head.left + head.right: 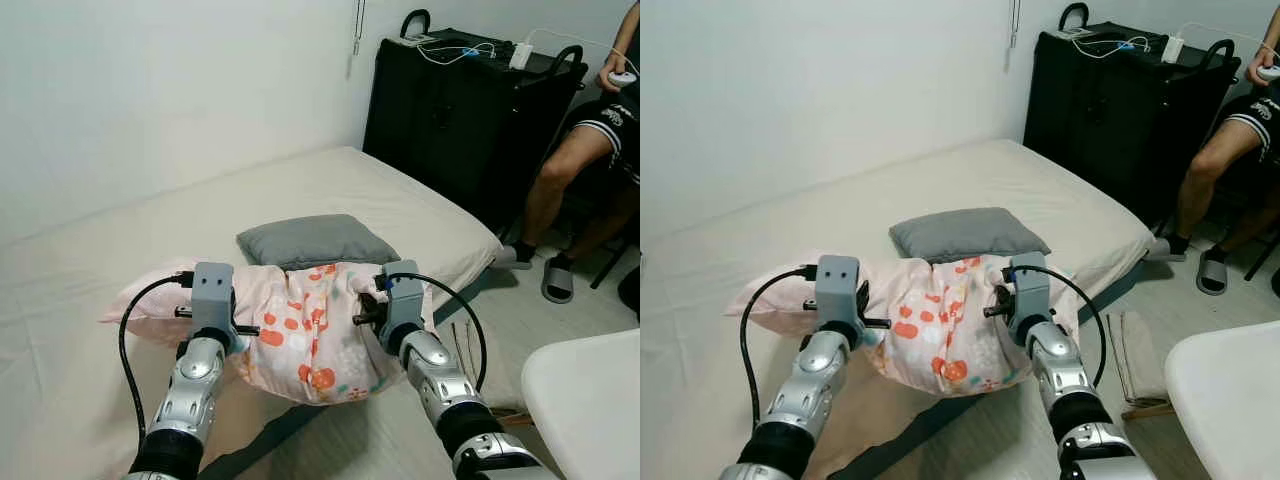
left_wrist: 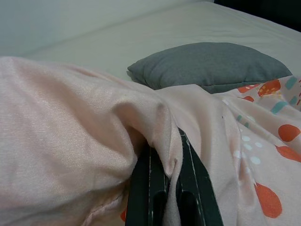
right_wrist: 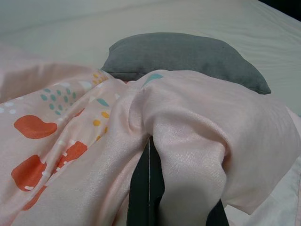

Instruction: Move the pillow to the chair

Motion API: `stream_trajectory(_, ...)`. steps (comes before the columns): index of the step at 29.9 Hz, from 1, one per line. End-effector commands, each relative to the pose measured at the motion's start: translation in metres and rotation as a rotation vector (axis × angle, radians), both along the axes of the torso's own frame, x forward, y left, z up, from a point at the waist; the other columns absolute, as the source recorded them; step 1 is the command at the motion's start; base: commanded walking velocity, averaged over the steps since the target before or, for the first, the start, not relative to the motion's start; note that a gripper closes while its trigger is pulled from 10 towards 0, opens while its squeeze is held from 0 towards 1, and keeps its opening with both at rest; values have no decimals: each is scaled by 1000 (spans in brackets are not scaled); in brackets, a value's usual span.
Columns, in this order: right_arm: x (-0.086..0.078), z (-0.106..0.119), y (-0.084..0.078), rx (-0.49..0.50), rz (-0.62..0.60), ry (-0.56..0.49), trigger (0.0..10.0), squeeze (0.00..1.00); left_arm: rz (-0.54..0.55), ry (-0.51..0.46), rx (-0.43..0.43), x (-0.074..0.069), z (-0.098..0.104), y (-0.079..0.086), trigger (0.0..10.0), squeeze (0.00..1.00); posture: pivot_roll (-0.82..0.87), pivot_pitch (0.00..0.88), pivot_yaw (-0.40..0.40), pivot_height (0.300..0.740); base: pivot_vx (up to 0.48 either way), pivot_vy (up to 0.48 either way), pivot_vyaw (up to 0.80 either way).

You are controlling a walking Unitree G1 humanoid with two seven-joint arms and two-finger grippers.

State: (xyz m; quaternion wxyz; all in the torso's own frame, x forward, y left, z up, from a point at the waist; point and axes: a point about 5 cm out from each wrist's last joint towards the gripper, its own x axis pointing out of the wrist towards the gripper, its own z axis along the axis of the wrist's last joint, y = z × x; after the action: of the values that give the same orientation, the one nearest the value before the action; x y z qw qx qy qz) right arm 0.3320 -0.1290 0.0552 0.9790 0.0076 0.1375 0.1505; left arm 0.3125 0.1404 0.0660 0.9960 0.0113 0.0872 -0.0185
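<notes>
A pink pillow [image 1: 310,330] printed with orange and teal shapes is lifted off the front edge of the bed, sagging between both arms. My left gripper [image 2: 164,169] is shut on a fold of its fabric at its left side. My right gripper [image 3: 153,155] is shut on a fold at its right side. Their black fingers [image 2: 146,188] are mostly buried in the cloth. The corner of a white chair seat [image 1: 590,400] shows at the lower right.
A small grey pillow [image 1: 315,240] lies on the beige bed [image 1: 380,190] just behind the pink one. A black cabinet [image 1: 460,110] stands beyond the bed's right side, with a seated person's legs [image 1: 560,180] beside it. Folded cloth [image 1: 1135,365] lies on the floor.
</notes>
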Motion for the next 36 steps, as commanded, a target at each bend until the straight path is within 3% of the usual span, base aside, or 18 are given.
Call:
stream_trajectory(1, 3, 7, 11, 4, 50, -27, 10000, 0, -53, -31, -8, 2, 4, -15, 10000, 0, -50, 0, -86, 740, 0, 0, 0)
stream_trajectory(7, 3, 6, 11, 10, 43, -20, 10000, 0, -54, -29, -9, 1, 4, -15, 10000, 0, -51, 5, -83, 740, 0, 0, -185)
stream_trajectory(36, 2, 4, 13, 2, 59, -7, 10000, 0, -44, -26, -4, 0, 3, -13, 10000, 0, -41, 8, -93, 740, 0, 0, -800)
